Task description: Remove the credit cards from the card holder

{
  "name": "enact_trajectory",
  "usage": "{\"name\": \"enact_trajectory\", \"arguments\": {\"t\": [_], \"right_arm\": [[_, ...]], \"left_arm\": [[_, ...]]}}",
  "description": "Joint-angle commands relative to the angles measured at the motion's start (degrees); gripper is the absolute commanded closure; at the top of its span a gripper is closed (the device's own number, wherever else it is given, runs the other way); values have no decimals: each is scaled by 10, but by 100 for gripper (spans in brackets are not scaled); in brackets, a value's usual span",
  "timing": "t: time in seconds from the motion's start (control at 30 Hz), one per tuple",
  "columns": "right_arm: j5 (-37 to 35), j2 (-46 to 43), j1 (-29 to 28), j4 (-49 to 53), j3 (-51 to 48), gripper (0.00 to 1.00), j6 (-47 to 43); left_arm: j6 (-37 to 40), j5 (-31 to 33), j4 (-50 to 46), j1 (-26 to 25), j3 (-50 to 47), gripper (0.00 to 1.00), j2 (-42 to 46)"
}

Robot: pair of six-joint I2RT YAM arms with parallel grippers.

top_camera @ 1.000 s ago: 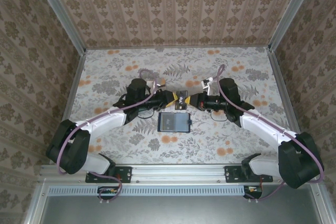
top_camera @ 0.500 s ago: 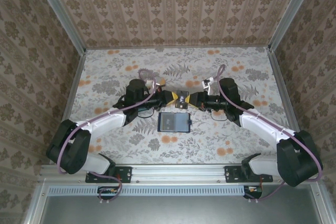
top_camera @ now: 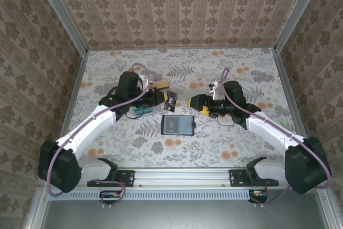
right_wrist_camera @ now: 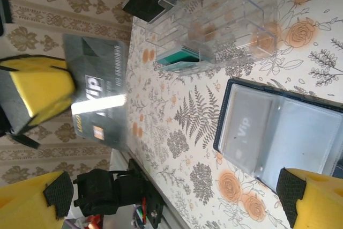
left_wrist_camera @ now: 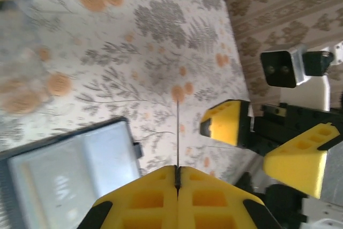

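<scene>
**Left tool pinches black card, right tool gapes**

The left tool [left_wrist_camera: 177,179] is clamped on one edge of the black credit card [right_wrist_camera: 96,94], holding it above the desk [top_camera: 241,138]. The right tool [top_camera: 194,103] faces it, spread wide and holding nothing. The card holder [top_camera: 178,125] lies open on the desk between both tools, towards their bases.

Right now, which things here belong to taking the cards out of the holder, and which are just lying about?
Job: dark card, clamped in the left gripper; open card holder; second card in its pocket; clear tray.
Lying about: teal block inside the tray.
</scene>
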State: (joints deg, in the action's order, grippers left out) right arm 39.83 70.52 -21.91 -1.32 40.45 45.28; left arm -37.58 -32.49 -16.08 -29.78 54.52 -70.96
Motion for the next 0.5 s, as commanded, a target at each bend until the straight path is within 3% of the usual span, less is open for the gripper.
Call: {"name": "enact_trajectory", "arguments": {"t": [0.0,0.17,0.47], "right_arm": [[-29,-15,0,46,25,0,-34],[-54,-21,0,73,36,0,-53],[-76,-30,0,105,48,0,-83]], "left_arm": [[165,100,-183,10,49,100,12],[311,236,-240,12,94,100,16],[605,348,-186,12,82,100,27]]}}
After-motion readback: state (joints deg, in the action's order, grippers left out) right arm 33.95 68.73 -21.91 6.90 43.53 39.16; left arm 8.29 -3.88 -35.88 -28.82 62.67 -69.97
